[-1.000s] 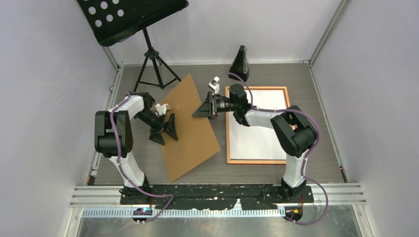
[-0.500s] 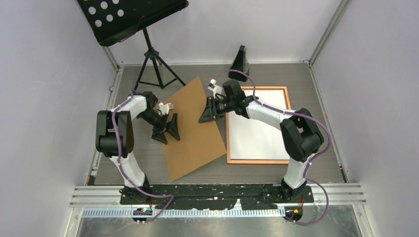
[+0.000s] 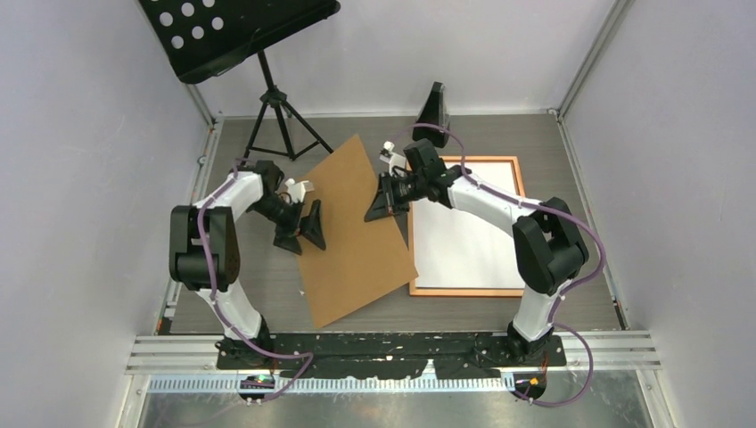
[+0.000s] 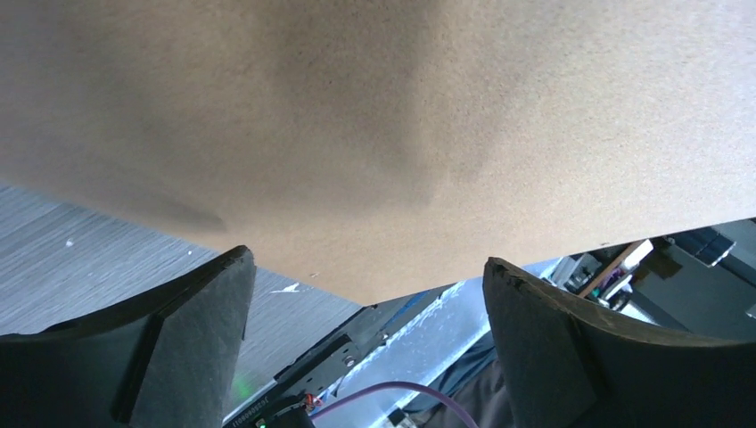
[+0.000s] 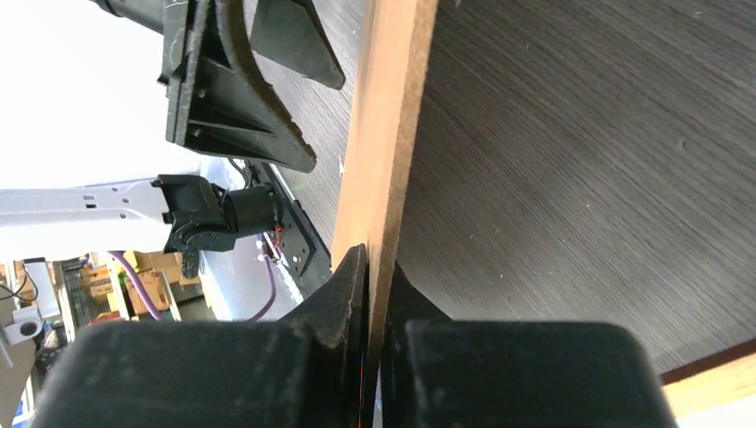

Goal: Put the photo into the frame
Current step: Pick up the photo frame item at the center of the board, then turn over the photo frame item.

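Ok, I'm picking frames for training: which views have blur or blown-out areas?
Top external: sharp, evenly lit, soft shadows only. Left wrist: the brown backing board fills the upper part, soft, with dim shadow patches. Right wrist: upper left blown out to white; the right end effector pinching the board's edge is blurred.

The right gripper (image 3: 381, 209), half open a second ago, has now clamped shut on the right edge of the brown backing board (image 3: 357, 245). The board has swung rightwards, so its right-hand corner now overlaps the left rail of the frame (image 3: 464, 291). The right arm has shifted slightly to the right. The left gripper (image 3: 301, 234) has edged slightly towards the board.
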`<state>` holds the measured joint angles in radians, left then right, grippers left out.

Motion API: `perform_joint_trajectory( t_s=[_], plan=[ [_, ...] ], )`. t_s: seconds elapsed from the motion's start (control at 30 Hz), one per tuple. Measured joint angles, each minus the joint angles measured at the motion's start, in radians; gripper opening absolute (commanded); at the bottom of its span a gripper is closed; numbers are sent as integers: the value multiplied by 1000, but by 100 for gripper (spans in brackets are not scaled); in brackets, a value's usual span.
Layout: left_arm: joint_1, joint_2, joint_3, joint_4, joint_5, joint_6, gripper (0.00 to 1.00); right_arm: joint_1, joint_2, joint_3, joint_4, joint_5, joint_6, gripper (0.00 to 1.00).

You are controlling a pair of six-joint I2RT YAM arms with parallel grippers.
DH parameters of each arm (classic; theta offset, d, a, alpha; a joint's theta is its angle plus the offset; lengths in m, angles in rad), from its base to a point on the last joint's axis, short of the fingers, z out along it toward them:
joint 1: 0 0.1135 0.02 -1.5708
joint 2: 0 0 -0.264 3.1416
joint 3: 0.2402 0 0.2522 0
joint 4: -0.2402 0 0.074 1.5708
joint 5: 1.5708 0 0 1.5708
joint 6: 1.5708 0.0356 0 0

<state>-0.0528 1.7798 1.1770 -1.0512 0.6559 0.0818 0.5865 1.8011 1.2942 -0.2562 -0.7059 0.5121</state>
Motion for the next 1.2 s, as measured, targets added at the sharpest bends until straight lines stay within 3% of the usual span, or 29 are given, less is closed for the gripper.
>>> perform_joint_trajectory(
  t_s=[0.2,0.37,0.6,0.9,1.07,1.2],
  plan=[
    [-1,-101,61,-3,-20,-3,100,-18,-28,85,-143,40,-45,6],
    [-3,-216,223,-19,-25,-52,99,-24,-56,227,-277,125,-120,5],
    [-39,-297,406,28,-21,-256,100,-17,-89,474,-432,314,-267,5],
    [-106,-253,664,115,0,-566,100,90,-75,773,-594,587,-441,5],
    [-127,-254,698,196,1,-692,100,168,-43,860,-633,717,-523,5],
    [-129,-285,628,304,-9,-818,99,210,-13,866,-652,793,-565,5]
  ],
)
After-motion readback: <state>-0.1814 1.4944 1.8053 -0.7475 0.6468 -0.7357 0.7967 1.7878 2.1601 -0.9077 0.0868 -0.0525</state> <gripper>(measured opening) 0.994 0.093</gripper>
